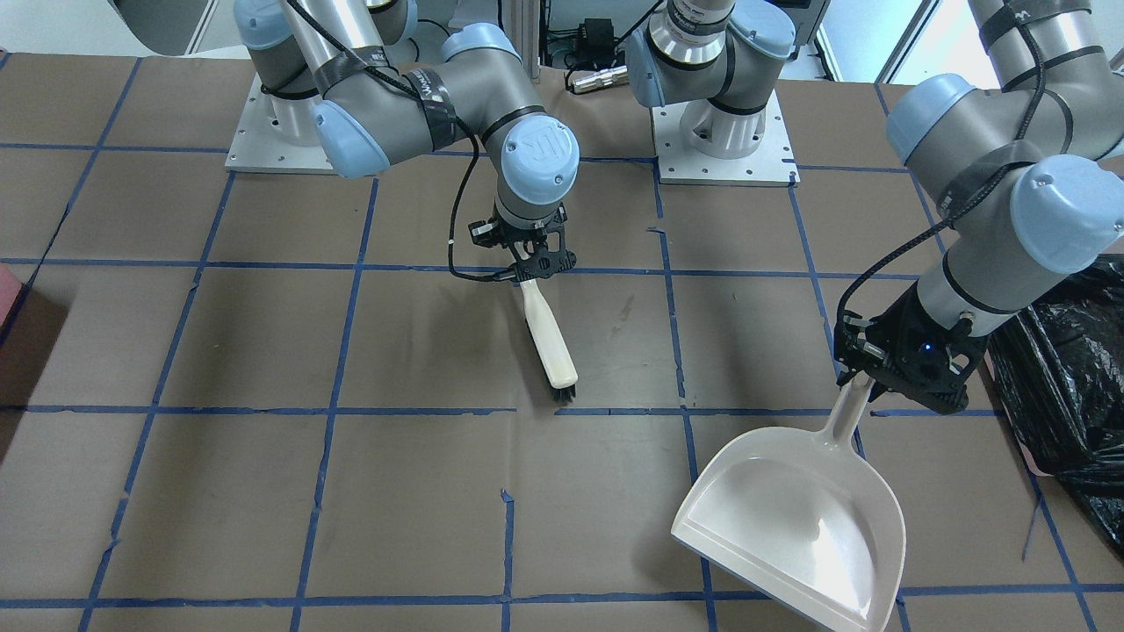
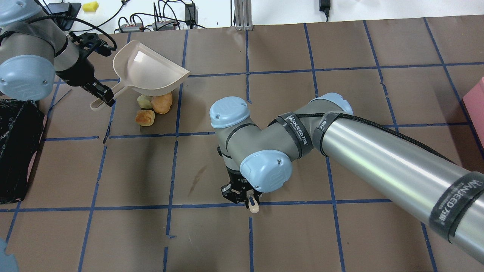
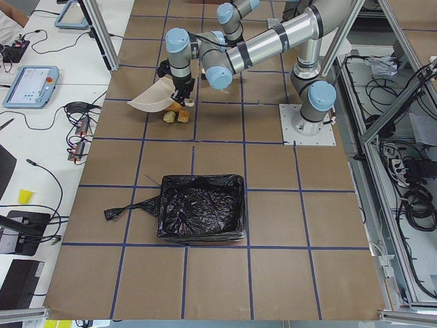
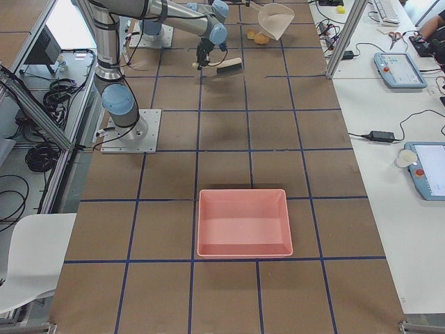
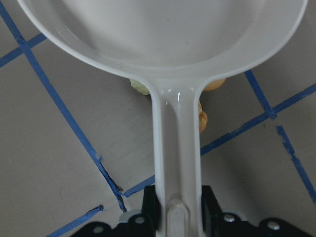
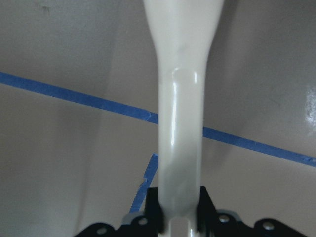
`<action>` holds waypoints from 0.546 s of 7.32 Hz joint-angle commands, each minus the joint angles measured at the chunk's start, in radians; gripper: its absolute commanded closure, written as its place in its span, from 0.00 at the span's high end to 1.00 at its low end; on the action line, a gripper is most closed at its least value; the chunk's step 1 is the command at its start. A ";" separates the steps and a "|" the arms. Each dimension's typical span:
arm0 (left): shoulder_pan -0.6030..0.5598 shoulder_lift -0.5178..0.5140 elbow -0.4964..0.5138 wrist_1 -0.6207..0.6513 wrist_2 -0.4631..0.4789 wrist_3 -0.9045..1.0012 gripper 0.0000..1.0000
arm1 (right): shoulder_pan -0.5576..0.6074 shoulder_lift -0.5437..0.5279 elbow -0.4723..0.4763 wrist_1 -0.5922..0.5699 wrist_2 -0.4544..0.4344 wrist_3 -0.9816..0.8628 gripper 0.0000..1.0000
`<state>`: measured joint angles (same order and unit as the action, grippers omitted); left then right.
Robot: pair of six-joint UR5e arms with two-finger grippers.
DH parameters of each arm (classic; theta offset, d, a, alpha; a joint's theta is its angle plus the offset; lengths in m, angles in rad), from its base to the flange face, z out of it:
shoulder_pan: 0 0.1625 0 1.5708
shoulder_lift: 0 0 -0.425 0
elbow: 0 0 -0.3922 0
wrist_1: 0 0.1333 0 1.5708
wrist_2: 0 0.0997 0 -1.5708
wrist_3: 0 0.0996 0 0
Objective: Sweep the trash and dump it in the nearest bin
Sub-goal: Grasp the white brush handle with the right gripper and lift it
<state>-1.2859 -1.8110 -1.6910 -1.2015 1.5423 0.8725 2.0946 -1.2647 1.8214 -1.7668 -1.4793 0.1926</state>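
The trash, three small pieces, lies close together: an orange-brown lump (image 2: 162,103), a crusted bread chunk (image 2: 145,117) and a pale chunk (image 2: 144,101). A beige dustpan (image 2: 149,70) hangs tilted just above them, its handle (image 5: 175,148) in my shut left gripper (image 2: 102,94). From the front the pan (image 1: 790,518) hides the trash. The bin (image 2: 17,147), lined with a black bag, stands on the table's left side, near the left arm. My right gripper (image 1: 531,263) is shut on a cream brush (image 1: 549,338) with black bristles, mid-table and well away from the trash.
A pink tray (image 4: 243,223) sits far out on the robot's right side; its edge (image 2: 477,100) shows overhead. The two arm bases (image 1: 724,132) stand at the robot's edge of the table. Blue tape lines grid the brown surface.
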 commanded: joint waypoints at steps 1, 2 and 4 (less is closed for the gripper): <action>0.023 0.015 -0.002 -0.001 0.004 0.130 0.01 | -0.048 -0.048 -0.075 0.036 0.005 0.046 0.03; 0.061 0.015 -0.001 0.000 -0.007 0.201 0.00 | -0.070 -0.050 -0.092 0.050 0.025 0.202 0.03; 0.088 0.001 -0.007 -0.025 -0.008 0.315 0.00 | -0.068 -0.039 -0.143 0.044 0.082 0.399 0.02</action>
<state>-1.2178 -1.8010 -1.6948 -1.2082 1.5343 1.0942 2.0294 -1.3088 1.7118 -1.7231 -1.4281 0.4733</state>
